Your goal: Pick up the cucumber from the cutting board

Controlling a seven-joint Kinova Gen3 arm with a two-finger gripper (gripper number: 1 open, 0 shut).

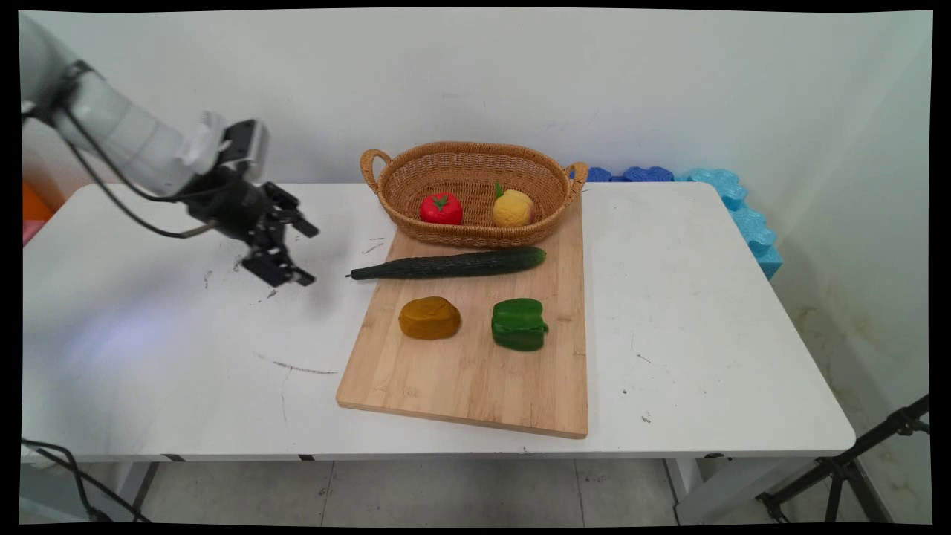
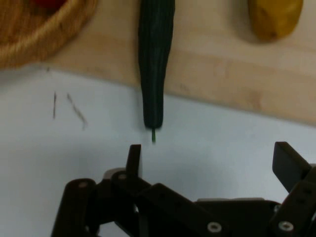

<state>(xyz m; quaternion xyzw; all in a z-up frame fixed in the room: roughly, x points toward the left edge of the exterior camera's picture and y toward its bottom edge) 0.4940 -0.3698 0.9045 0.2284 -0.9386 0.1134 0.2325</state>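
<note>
Spread fingers [image 2: 134, 157] near cucumber [image 2: 156, 64] stem

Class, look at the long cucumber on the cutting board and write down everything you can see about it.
The cucumber is long, slim and dark green with a faintly ridged skin, whole and uncut. It lies flat across the wooden cutting board, just in front of the wicker basket. Its thicker end rests on the board; its tapered end, tipped with a small green stem, juts past the board's left edge over the white table. The open gripper hangs nearby without touching it.
</note>
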